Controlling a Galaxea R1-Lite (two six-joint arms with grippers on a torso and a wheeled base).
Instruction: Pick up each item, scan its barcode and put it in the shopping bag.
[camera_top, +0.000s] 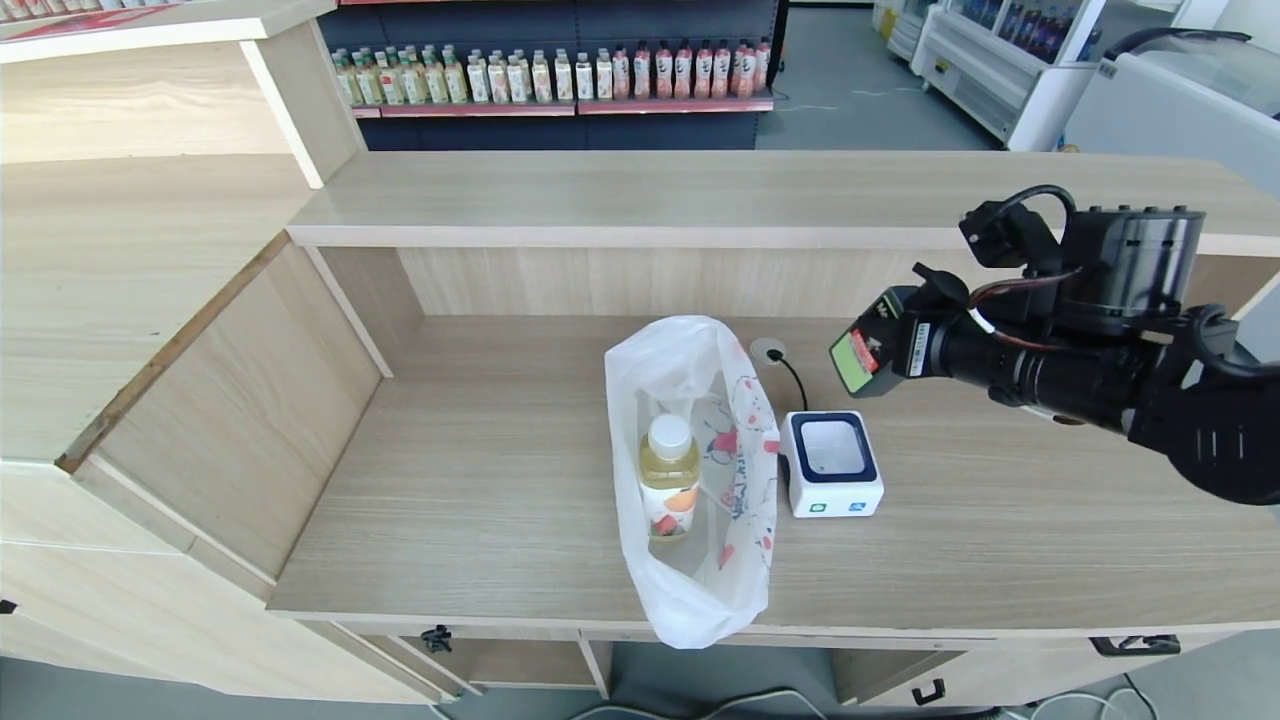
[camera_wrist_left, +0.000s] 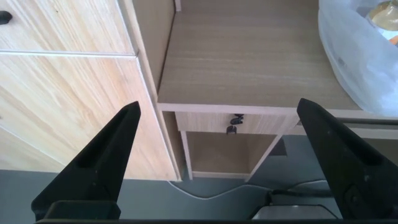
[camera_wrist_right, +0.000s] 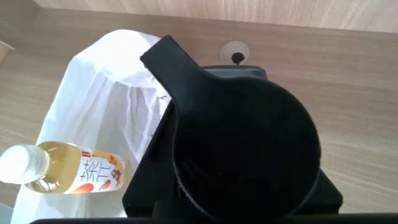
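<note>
Bottle (camera_top: 669, 478) in bag (camera_top: 640, 372), scanner (camera_top: 832, 462) at right

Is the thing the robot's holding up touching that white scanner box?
Apart. The head view shows the held item in the right gripper up in the air, with bare counter visible between it and the scanner.

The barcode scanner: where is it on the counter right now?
In the head view the barcode scanner stands on the counter, a little right of centre, right next to the shopping bag, on the bag's right side.
</note>
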